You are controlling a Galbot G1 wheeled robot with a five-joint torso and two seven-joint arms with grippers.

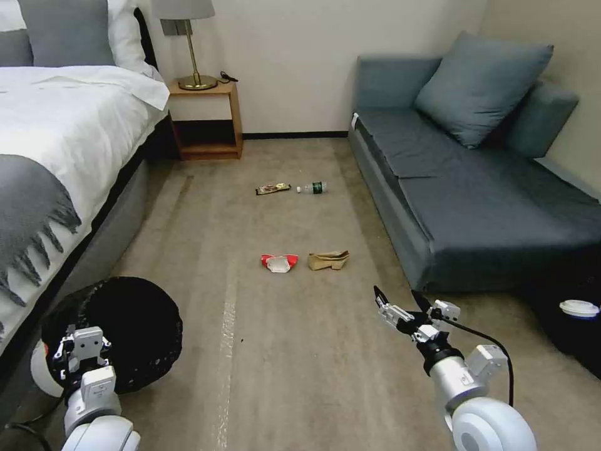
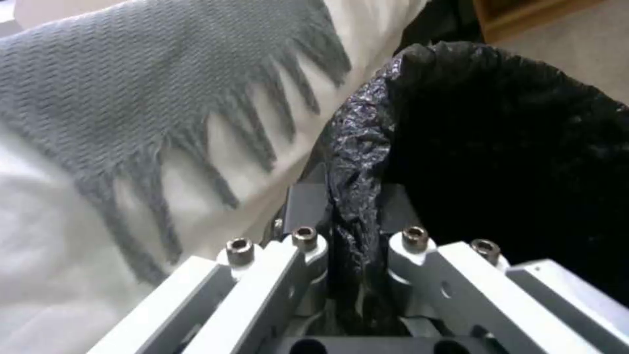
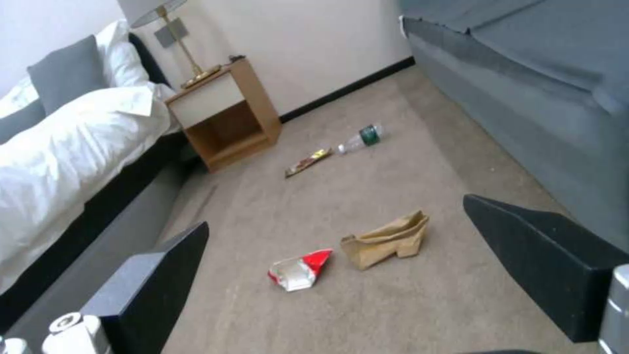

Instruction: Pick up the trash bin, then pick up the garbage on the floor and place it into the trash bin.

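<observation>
The trash bin (image 1: 128,329), lined with a crinkly black bag, hangs tilted at the lower left beside the bed. My left gripper (image 1: 80,352) is shut on its rim. The left wrist view shows the fingers (image 2: 304,241) pinching the bagged rim of the bin (image 2: 498,147). The garbage lies on the carpet ahead: a red-and-white packet (image 1: 278,263), a brown paper bag (image 1: 328,260), a gold-brown wrapper (image 1: 273,188) and a small bottle (image 1: 313,187). My right gripper (image 1: 395,295) hovers open and empty short of the paper bag (image 3: 386,240) and packet (image 3: 298,270).
A bed (image 1: 56,138) with a fringed grey throw runs along the left. A grey sofa (image 1: 476,188) lines the right. A wooden nightstand (image 1: 206,122) with a lamp stands at the far wall. A dark object with a white lid (image 1: 579,308) sits by the sofa's near end.
</observation>
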